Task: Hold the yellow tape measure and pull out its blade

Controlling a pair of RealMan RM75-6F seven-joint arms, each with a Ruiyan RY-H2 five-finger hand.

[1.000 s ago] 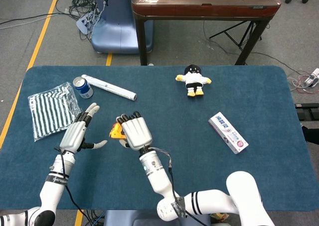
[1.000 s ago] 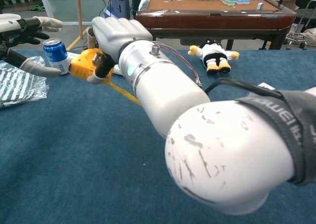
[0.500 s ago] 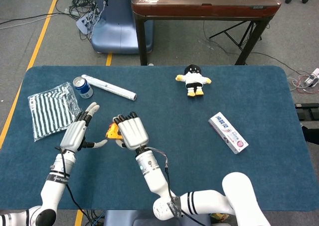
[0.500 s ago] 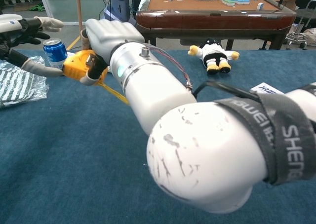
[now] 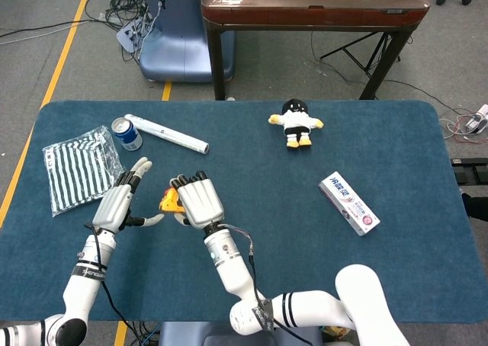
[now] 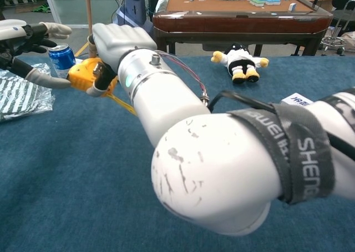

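So the right hand (image 5: 200, 201) has its fingers curled around the yellow tape measure (image 6: 84, 75), holding it up off the blue counter (image 5: 252, 171) somewhere left of centre. From the chest view you can see a short bit of yellow blade (image 6: 121, 104) hanging out below the case, angling down toward the cloth. The left hand (image 5: 122, 201) is just beside it with fingers spread and nothing in them; its thumb tip sits right by the case, maybe touching, I can't tell.

What I'd worry about from here:

- The left hand is lined up with the case, not the blade. The loose end hangs on the far side under the right hand, so if the left just closes where it is, it pinches the housing or thin air.
- The blade is thin and floppy. A sloppy pinch probably slips off, and if the spring is live the thing snaps back in.
- The right hand covers most of the case. If a finger sits on the lock or over the slot, the blade could jam when pulled, and then the whole case gets yanked out of the grip.
- The soda can (image 5: 126, 133) and the striped bag (image 5: 80, 167) are near the left hand, so a wide swing to get around could knock the can over.
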